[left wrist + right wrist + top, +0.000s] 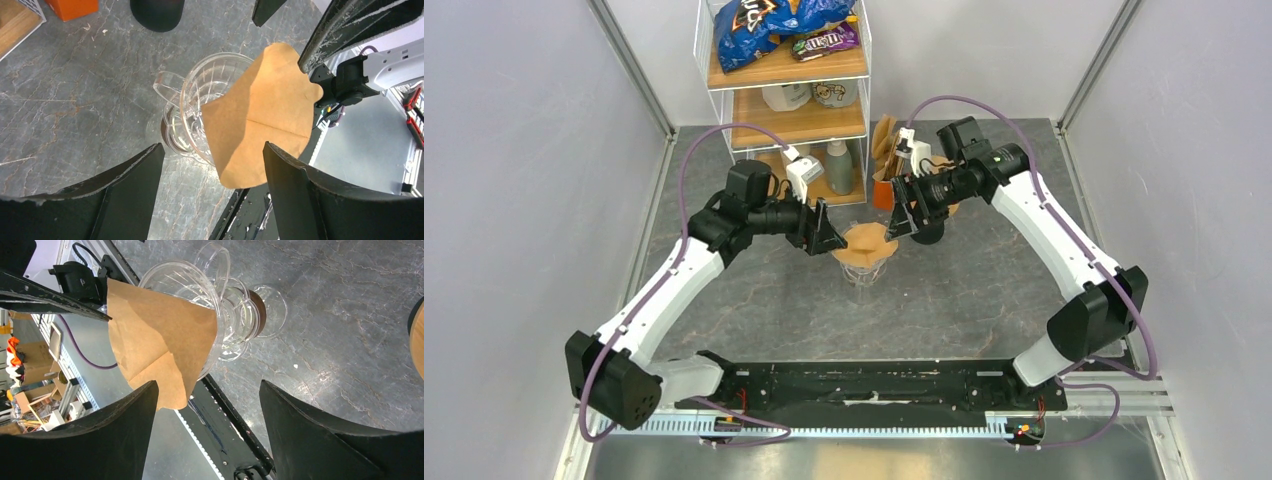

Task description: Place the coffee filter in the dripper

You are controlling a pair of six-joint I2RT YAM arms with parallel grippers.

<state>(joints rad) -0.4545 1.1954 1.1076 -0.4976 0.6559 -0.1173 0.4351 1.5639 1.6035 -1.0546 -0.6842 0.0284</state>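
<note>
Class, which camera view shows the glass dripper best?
Left wrist: the dripper shows its cone, handle and base clearly. Right wrist has it partly behind the coffee filter; top external gives a small glimpse.

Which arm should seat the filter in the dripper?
Left, narrowly. Both grippers are open beside the dripper; more of the coffee filter leaning out over its rim lies between the fingers of the left gripper than of the right gripper.

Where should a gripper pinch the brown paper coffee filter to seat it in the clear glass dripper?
Pinch the brown paper coffee filter at its flap overhanging the clear glass dripper, coming from the arm-base side. That flap stands up out of the dripper, so a pinch likely closes across it without touching glass.
</note>
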